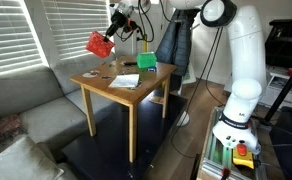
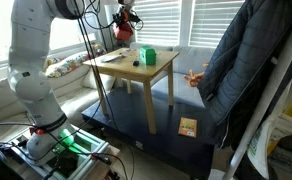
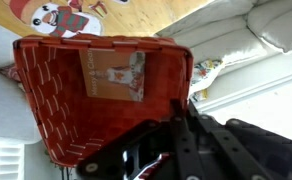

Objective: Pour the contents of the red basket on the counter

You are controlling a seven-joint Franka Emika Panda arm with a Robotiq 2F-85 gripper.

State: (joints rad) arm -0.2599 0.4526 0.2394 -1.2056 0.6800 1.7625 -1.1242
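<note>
wrist view, red basket [image 3: 96, 90] clamped in tool [image 3: 180, 122], tilted above counter [image 3: 171, 12]

Glossy white, rounded arm [image 1: 244, 60] segments with black joint rings, plus matte black fingers [image 3: 183, 140].

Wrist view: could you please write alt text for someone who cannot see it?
The red basket, its opening facing the camera, is gripped at the rim by the tool. A printed card lies against its bottom; a grey sofa shows behind.
</note>
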